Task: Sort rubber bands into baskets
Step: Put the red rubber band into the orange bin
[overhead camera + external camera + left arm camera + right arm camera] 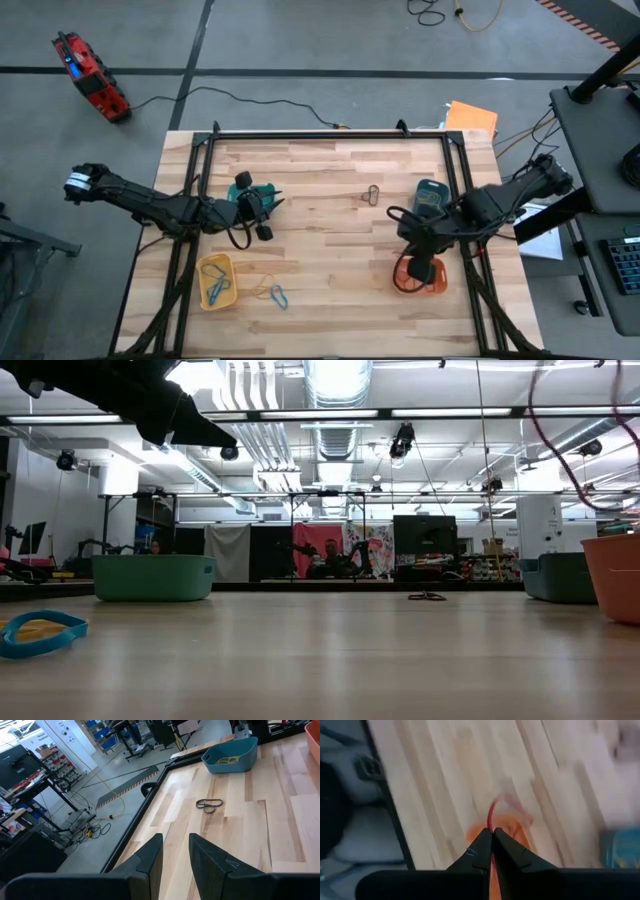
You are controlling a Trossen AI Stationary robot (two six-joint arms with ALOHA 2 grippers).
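Dropping a red band into the orange basket

The right gripper (492,836), pinching a red rubber band (491,816), should open only once it is right over the orange basket (436,284) by the table's right edge.

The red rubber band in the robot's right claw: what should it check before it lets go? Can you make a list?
1. Right gripper shut on the red rubber band: ok, the loop sticks out past the closed tips.
2. Gripper above the orange basket: ok, the high view shows it right over that basket.
3. Band hanging fully inside the basket's rim: cannot tell, the wrist view is blurred.
4. Left gripper out of the way: ok, it sits by the teal basket across the table.
5. Bands left to sort: not ok, a dark band lies mid-table and loose ones lie beside the yellow basket.
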